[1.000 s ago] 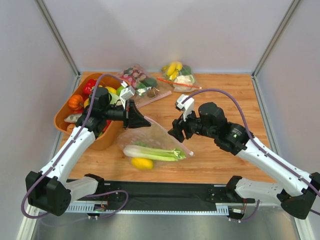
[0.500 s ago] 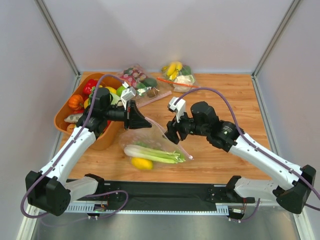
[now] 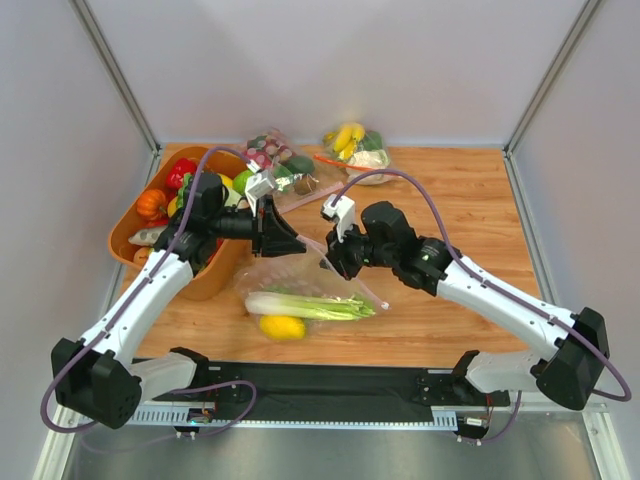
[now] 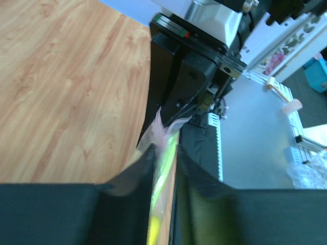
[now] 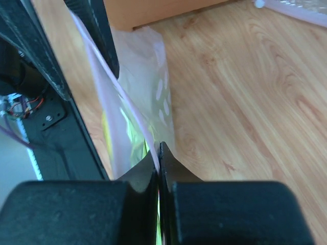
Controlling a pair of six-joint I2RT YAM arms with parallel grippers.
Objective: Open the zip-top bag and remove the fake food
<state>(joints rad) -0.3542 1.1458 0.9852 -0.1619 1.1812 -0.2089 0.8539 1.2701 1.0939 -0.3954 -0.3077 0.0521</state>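
The zip-top bag (image 3: 312,280) lies mid-table, its pink-stripped top edge raised between both grippers. Inside it lies the pale-green leafy stalk (image 3: 310,305), with the yellow lemon-like piece (image 3: 283,326) at the near edge. No green grapes show. My left gripper (image 3: 293,245) is at the bag's upper left. In the left wrist view its jaws (image 4: 166,150) stand slightly apart, with the bag's film (image 4: 162,137) loose between them. My right gripper (image 3: 336,262) is shut on the bag's pink edge. The right wrist view shows its jaws (image 5: 158,147) pinching the dotted film (image 5: 163,97).
An orange bin (image 3: 128,238) of tomato, peppers and lettuce stands at the left, just behind the left arm. A clear bag of dark grapes (image 3: 275,160) and a clear bag with a banana (image 3: 355,150) lie at the back. Bare wood lies to the right.
My right gripper has moved left onto the bag's raised edge and shut on it. My left gripper's jaws, shut on the bag before, have parted a little.
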